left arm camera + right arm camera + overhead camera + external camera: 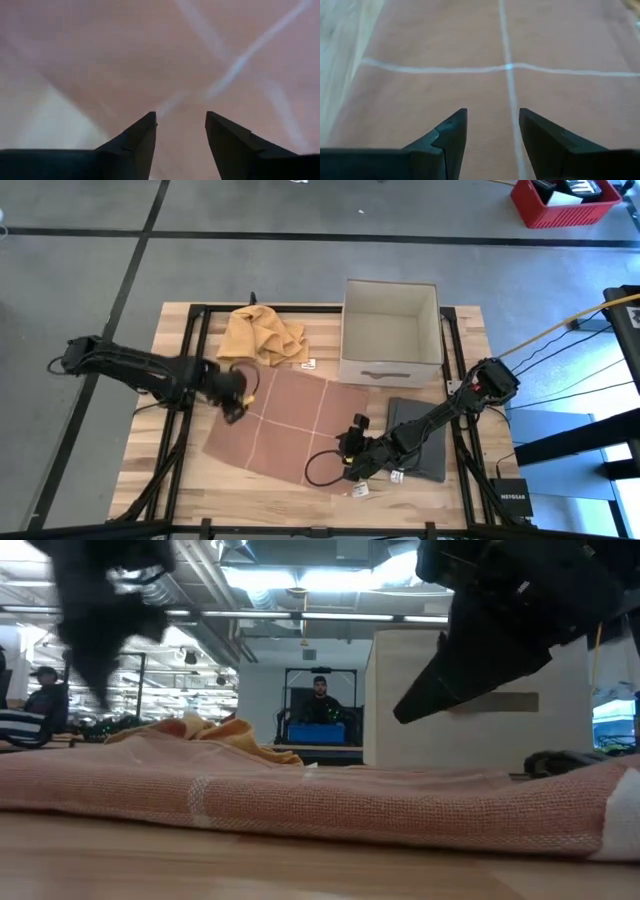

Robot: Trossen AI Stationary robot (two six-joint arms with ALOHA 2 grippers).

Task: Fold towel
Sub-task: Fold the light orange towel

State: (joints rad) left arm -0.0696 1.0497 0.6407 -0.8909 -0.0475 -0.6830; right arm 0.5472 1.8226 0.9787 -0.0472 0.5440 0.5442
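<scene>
**Wooden worktable with a towel spread flat and both grippers over it**

Wooden tabletop point(140, 470) carries a salmon-pink towel point(285, 425) with pale grid lines, lying spread flat near the table's centre. Left gripper point(238, 402) is positioned over the towel's left edge; in its wrist view the two dark fingers point(135, 145) stand apart with nothing between them, cloth directly beyond. Right gripper point(350, 455) sits over the towel's front right portion; its fingers point(447, 142) are likewise parted and empty, close above the weave, where two pale stripes cross. A crumpled yellow cloth point(262, 335) lies behind the towel, beside an open beige box point(390, 330). A folded dark grey cloth point(420, 435) rests to the right of the towel, under the right arm. Beyond the table, the low view shows a seated person point(320, 700).
</scene>
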